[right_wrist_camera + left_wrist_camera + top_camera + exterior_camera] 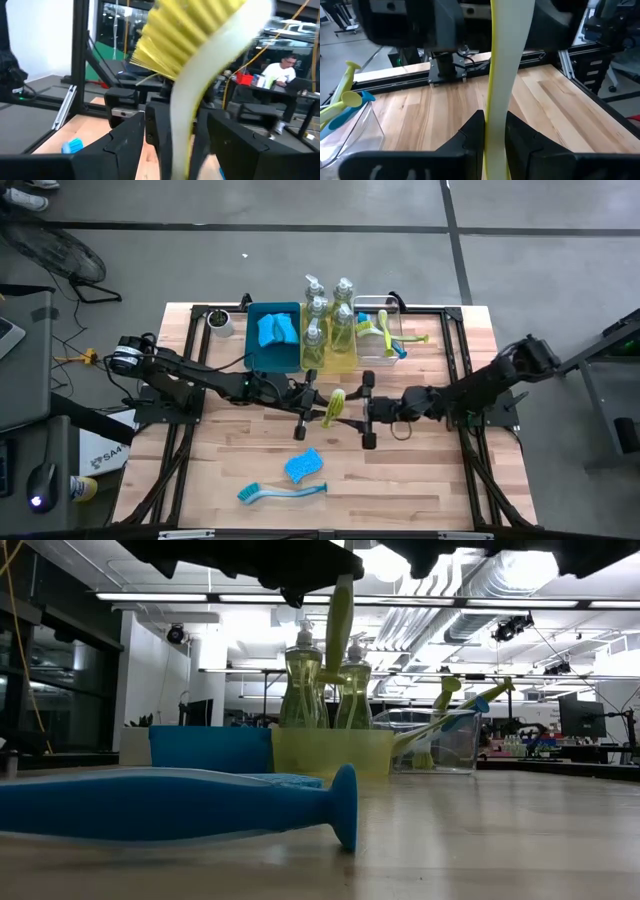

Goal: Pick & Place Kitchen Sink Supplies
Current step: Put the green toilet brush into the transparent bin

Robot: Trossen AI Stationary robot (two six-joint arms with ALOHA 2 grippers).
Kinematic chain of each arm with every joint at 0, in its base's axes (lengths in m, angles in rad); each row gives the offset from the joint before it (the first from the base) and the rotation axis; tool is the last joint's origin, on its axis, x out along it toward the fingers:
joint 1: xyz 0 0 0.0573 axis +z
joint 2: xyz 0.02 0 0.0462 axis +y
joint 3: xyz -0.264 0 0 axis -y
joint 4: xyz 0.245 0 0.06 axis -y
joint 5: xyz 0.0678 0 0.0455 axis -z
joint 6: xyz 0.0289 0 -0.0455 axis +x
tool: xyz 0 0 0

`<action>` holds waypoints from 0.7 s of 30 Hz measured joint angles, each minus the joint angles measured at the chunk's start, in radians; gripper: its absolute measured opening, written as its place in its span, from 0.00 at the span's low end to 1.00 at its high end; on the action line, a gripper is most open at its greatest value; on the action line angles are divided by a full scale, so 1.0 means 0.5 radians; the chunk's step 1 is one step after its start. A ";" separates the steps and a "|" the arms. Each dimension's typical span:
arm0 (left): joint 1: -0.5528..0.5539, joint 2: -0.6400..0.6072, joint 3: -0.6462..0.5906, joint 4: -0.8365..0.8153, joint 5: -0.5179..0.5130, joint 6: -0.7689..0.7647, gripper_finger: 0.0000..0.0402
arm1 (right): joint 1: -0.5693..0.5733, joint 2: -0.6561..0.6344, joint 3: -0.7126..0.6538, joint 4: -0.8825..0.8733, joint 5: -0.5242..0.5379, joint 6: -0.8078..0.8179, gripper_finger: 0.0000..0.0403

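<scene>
The pale wooden counter (420, 470) carries three bins along its far edge: a blue bin (273, 345), a yellow bin (330, 358) and a clear bin (378, 340). A small white cup (220, 321) stands left of them. Nearer lie a blue sponge (304, 466) and a blue brush (280, 492) (just beside each other).

Even overhead light fills the high view, with only soft shadows under the arms on the worktop (400, 470). In the low view, ceiling strip lights (180, 597) glare across the top of the frame, and the blue dish brush (170, 805) at lower left is blurred. The yellow-green brush (200, 75) smears out of focus in the right wrist view
</scene>
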 joint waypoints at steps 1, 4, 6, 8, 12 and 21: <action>0.000 0.000 0.000 -0.002 0.000 0.000 0.12 | -0.012 0.037 0.025 0.001 -0.031 0.004 0.52; 0.000 0.000 0.000 -0.016 -0.001 0.000 0.12 | -0.027 0.125 0.103 0.001 -0.097 0.004 0.52; 0.000 0.000 0.000 -0.045 -0.003 0.000 0.12 | -0.026 0.161 0.150 0.006 -0.104 0.002 0.52; 0.000 0.000 -0.001 -0.057 -0.005 0.001 0.12 | -0.024 0.165 0.176 -0.019 -0.106 -0.010 0.52; 0.000 -0.002 -0.001 -0.054 -0.006 0.002 0.12 | -0.024 0.161 0.195 -0.051 -0.102 -0.015 0.47; -0.001 -0.002 -0.001 -0.056 -0.006 0.002 0.12 | -0.024 0.160 0.195 -0.071 -0.027 0.005 0.20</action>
